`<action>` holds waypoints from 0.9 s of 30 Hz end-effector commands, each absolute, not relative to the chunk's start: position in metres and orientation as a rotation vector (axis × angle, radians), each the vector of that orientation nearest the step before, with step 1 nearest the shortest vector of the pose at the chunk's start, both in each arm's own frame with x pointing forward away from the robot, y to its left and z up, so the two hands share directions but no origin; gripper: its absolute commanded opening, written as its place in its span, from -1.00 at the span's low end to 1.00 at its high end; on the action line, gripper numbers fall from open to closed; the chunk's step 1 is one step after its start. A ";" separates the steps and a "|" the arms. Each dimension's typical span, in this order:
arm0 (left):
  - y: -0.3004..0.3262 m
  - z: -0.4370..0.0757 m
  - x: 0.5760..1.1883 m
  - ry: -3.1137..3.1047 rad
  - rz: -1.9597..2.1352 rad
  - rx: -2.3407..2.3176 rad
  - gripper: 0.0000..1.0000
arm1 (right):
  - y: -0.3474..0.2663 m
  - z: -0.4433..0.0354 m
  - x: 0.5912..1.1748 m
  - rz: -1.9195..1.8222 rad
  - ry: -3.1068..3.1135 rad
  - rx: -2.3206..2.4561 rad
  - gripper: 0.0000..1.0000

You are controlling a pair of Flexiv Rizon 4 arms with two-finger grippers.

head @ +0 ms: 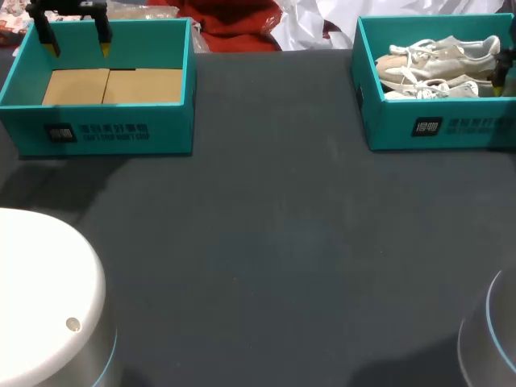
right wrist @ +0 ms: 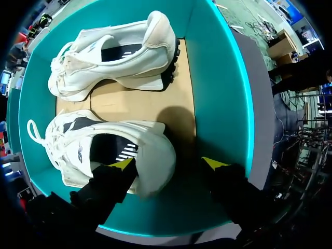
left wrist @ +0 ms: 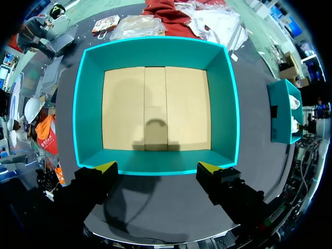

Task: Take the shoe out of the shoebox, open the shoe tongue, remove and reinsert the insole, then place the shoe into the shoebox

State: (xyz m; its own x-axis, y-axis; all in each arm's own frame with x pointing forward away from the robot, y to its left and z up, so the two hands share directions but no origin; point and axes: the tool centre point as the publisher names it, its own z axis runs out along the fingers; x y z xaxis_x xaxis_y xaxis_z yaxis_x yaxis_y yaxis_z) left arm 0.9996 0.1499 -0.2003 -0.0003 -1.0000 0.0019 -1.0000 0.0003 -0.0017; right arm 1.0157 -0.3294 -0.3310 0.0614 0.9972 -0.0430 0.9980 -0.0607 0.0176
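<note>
Two white lace-up shoes [head: 435, 68] lie side by side in the teal shoebox [head: 435, 129] at the table's back right. My right gripper [right wrist: 168, 163] is down in that box and open. One fingertip [right wrist: 123, 164] sits in the mouth of the nearer shoe [right wrist: 150, 140], while the other stands clear outside its heel. The farther shoe [right wrist: 119, 57] lies untouched beyond it. In the head view only a dark part of the right gripper [head: 501, 76] shows at the box's right end. My left gripper [left wrist: 156, 167] hangs open and empty over a second teal box [left wrist: 155, 46].
The left-hand teal box [head: 105, 129] at the back left holds only its cardboard floor [head: 113, 85]. Crumpled red and white cloth and paper [head: 242, 24] lie behind the boxes. Two rounded white arm bases [head: 40, 290] sit at the front corners. Dark tabletop [head: 274, 242] spreads between.
</note>
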 end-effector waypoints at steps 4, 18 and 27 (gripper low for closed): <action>0.150 -0.200 1.000 -2.222 0.003 2.221 1.00 | -0.331 -0.340 1.020 -0.031 2.137 2.261 0.59; 0.150 -0.200 1.000 -2.222 0.003 2.221 1.00 | -0.330 -0.354 1.018 -0.044 2.178 2.243 0.58; 0.150 -0.200 1.000 -2.222 0.003 2.221 1.00 | -0.325 -0.359 1.017 -0.102 2.199 2.214 -0.06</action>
State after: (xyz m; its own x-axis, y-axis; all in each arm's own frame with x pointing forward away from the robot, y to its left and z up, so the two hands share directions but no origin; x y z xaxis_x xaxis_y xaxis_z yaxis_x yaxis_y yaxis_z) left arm 0.9996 0.1499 -0.2003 -0.0003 -1.0000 0.0019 -1.0000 0.0003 -0.0017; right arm 1.0136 -0.3268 -0.3587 0.0067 0.9986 -0.0524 0.9997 -0.0080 -0.0243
